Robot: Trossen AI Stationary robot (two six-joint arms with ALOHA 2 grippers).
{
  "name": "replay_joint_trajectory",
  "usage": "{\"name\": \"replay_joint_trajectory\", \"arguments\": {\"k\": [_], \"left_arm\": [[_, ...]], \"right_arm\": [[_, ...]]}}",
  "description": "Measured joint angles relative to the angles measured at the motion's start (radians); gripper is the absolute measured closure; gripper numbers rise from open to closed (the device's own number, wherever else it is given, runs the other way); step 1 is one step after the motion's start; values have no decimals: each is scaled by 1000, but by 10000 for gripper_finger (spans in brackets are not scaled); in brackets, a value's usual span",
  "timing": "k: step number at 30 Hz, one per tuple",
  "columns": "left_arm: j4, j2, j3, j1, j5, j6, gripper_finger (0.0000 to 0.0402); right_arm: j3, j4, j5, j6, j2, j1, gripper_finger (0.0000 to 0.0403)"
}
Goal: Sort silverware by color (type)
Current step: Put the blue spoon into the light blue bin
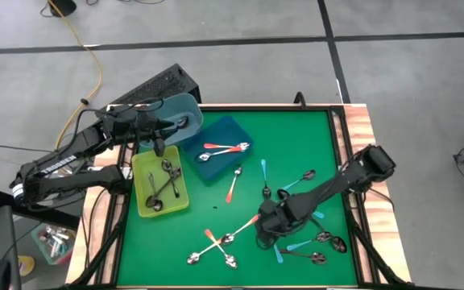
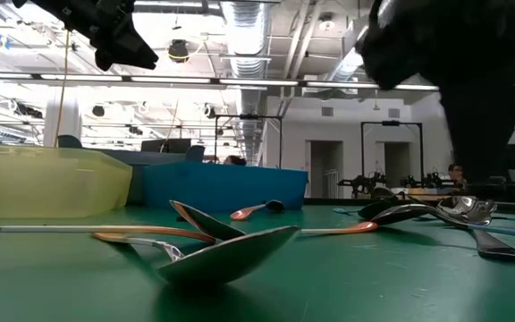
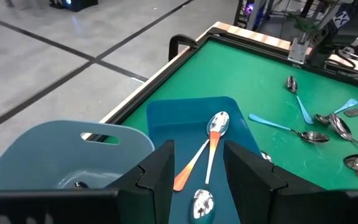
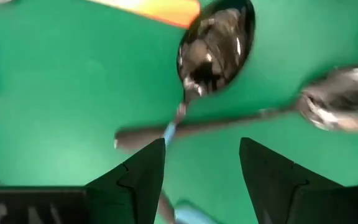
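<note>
Small spoons lie scattered on the green table [image 1: 312,137]: orange-handled ones [image 1: 233,186], teal-handled ones [image 1: 264,172] and plain metal ones [image 1: 322,239]. My right gripper [image 1: 267,229] hangs open just above this scatter. In the right wrist view its fingers [image 4: 199,177] stand on either side of a dark-handled spoon [image 4: 229,122] lying flat beside a teal-handled spoon [image 4: 211,50]. My left gripper [image 1: 159,143] is open and raised over the trays. Its wrist view looks past it [image 3: 197,180] at two orange-handled spoons [image 3: 212,134] in the dark blue tray [image 3: 166,121].
A yellow tray [image 1: 142,201] holds several plain metal spoons, and a light blue tray [image 1: 185,109] sits behind it at the table's far left. A black box [image 1: 159,84] stands beyond the trays. A wooden rim [image 1: 359,129] runs around the table. The far right corner of the green surface is bare.
</note>
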Motion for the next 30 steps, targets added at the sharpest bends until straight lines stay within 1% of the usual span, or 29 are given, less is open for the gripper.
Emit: {"name": "replay_joint_trajectory", "arguments": {"k": [5,9,12,19,21,23,25,30], "left_arm": [[1,0,0,0,0,11,280],[0,0,0,0,0,10,280],[1,0,0,0,0,9,280],[8,0,0,0,-1,8,280],[8,0,0,0,-1,8,280],[6,0,0,0,-1,8,280],[6,0,0,0,-1,7,280],[6,0,0,0,-2,5,280]], "right_arm": [[4,25,-8,12,50,-18,186],[3,44,-15,-11,89,-29,186],[3,61,-17,-37,109,-32,186],[7,56,-7,-44,149,-39,186],[7,58,-4,-58,156,-39,193],[8,46,6,-59,164,-43,210],[7,37,8,-59,163,-43,240],[5,13,12,-66,164,-44,348]]}}
